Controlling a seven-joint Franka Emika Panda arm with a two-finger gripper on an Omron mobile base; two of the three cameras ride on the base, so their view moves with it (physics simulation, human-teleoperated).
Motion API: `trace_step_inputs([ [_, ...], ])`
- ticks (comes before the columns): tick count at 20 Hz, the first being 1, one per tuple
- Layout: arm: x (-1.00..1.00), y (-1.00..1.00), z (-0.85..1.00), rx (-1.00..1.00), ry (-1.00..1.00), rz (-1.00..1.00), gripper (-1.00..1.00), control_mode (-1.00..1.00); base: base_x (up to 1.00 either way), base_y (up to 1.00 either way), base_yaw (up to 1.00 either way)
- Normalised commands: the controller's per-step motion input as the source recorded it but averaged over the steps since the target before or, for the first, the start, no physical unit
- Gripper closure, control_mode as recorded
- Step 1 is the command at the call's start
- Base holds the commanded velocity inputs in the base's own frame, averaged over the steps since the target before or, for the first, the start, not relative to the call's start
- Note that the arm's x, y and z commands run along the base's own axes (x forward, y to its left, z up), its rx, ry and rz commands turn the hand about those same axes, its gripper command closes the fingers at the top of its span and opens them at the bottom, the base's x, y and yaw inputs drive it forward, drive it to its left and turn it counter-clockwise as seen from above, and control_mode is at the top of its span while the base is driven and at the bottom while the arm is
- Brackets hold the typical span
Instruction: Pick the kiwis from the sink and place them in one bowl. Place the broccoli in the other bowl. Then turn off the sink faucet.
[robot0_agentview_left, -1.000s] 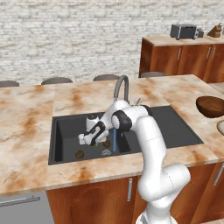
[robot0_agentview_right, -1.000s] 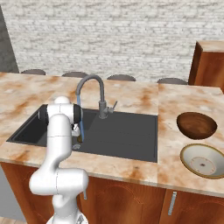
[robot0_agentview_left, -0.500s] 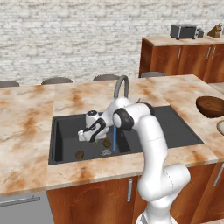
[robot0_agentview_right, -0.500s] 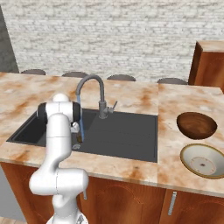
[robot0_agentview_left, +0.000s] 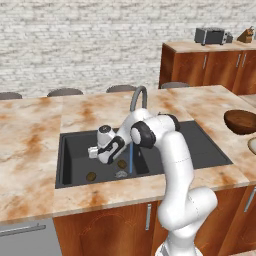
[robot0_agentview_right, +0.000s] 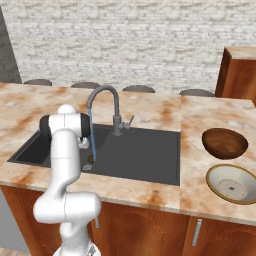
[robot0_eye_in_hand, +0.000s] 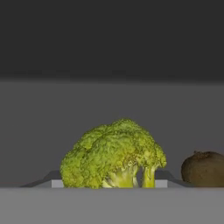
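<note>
You've got yellow-green broccoli (robot0_eye_in_hand: 114, 155), brown kiwis (robot0_eye_in_hand: 204, 169), a dark-grey sink (robot0_agentview_left: 207, 145), a reddish-brown bowl (robot0_agentview_right: 224, 142), a cream bowl (robot0_agentview_right: 233, 183), and mottled tan counter (robot0_agentview_left: 30, 135).

Arm: glossy white rounded link shells, dark grey to black bands at the joints. Hand block white, with a dark band behind it. Column swells to a bulbous white base. Finger detail too small to resolve, possibly dark-tipped.

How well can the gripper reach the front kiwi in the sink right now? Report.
Probably not yet. The gripper is shut on the broccoli, so its jaws are taken. The front kiwi itself lies uncovered on the sink floor close by.
</note>
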Motion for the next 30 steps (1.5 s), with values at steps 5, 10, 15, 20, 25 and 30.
trace_step_inputs([
  [5, -0.08, 0.09, 0.07, 0.00, -0.12, 0.00, 1.00, -1.00, 0.00, 0.00, 0.00],
  [10, 0.00, 0.00, 0.46, 0.00, 0.00, 0.00, 1.00, -1.00, 0.00, 0.00, 0.00],
  [15, 0.00, 0.00, 0.50, 0.00, 0.00, -0.01, 1.00, -1.00, 0.00, 0.00, 0.00],
  [20, 0.00, 0.00, 0.45, 0.00, -0.01, -0.02, 1.00, -1.00, 0.00, 0.00, 0.00],
  [25, -0.04, 0.00, 0.45, 0.00, -0.06, -0.04, 1.00, -1.00, 0.00, 0.00, 0.00],
  [30, -0.17, 0.00, 0.40, 0.00, 0.00, -0.02, 1.00, -1.00, 0.00, 0.00, 0.00],
])
